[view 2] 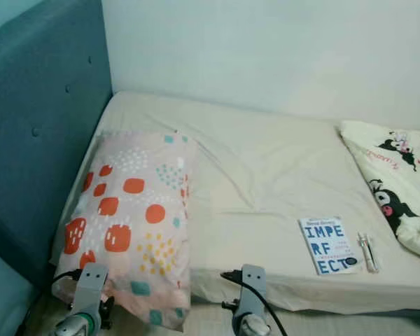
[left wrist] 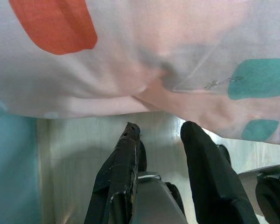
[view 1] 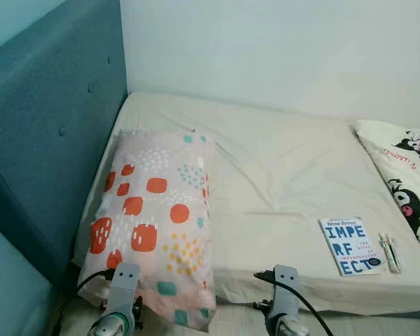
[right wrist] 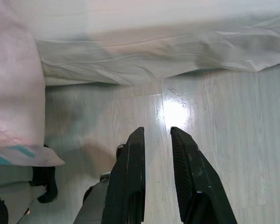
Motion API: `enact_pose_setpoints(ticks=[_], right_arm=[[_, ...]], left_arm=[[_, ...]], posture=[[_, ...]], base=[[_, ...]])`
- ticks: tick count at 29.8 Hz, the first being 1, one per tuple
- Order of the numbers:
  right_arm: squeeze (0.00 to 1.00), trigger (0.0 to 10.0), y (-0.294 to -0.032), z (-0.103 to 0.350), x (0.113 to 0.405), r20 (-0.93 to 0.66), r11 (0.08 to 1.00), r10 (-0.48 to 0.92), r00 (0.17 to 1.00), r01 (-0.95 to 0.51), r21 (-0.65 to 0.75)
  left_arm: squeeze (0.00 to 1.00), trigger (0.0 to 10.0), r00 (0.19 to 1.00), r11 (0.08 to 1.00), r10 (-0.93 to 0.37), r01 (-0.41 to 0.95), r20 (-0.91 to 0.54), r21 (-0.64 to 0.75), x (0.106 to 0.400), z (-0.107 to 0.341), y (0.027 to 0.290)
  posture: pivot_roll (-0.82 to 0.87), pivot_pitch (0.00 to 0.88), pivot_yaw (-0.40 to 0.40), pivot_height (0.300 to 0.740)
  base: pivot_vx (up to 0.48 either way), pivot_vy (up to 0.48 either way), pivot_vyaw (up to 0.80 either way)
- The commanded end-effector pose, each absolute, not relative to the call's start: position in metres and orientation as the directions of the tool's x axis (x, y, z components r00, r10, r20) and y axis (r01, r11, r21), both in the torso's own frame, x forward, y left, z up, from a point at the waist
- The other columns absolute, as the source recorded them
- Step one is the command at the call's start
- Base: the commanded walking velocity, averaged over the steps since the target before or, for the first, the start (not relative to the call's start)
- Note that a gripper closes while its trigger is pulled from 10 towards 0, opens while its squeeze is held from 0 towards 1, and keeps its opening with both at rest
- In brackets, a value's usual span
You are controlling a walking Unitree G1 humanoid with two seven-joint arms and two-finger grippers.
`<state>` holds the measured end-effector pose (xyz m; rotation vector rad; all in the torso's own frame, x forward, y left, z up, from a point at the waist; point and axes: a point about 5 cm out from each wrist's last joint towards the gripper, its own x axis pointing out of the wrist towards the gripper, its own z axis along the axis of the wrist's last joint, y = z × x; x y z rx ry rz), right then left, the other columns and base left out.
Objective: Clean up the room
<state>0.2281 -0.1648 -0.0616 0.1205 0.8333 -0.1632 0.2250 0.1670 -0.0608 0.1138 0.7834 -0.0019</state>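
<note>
Both arms are hanging low at the bed's near edge. The left gripper [left wrist: 158, 133], fingers slightly parted and holding nothing, is sitting just under the overhanging corner of the patterned pillow [view 1: 154, 224]. The right gripper [right wrist: 156, 135], also parted and empty, is pointing at the floor [right wrist: 224, 140] below the sheet hem. The pillow's long axis is running away from the grippers, along the blue headboard [view 1: 49, 133]. To seat it well, I would lift the drooping end from beneath and push it forward, squaring it up. The book [view 1: 348, 245] and pens [view 1: 389, 252] are lying well off to the right gripper's side
</note>
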Motion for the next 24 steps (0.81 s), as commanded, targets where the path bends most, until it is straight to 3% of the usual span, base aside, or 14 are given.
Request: enact_pose_setpoints(ticks=[1,24], right_arm=[[0.00,10.0,-0.168,-0.064,0.225,-0.755,0.978,-0.109,0.647,0.204,0.033],[0.00,10.0,-0.177,-0.065,0.220,-0.747,0.941,-0.147,0.648,0.324,0.096]], left_arm=[[0.00,10.0,0.698,0.994,0.035,0.051,-0.716,0.099,0.222,-0.063,0.166],[0.00,10.0,0.715,0.986,-0.005,0.119,-0.699,0.115,0.236,-0.055,0.161]], posture=[[0.08,0.000,-0.055,0.740],[0.06,0.000,0.016,0.740]], base=[[0.000,0.000,0.00],[0.000,0.000,0.00]])
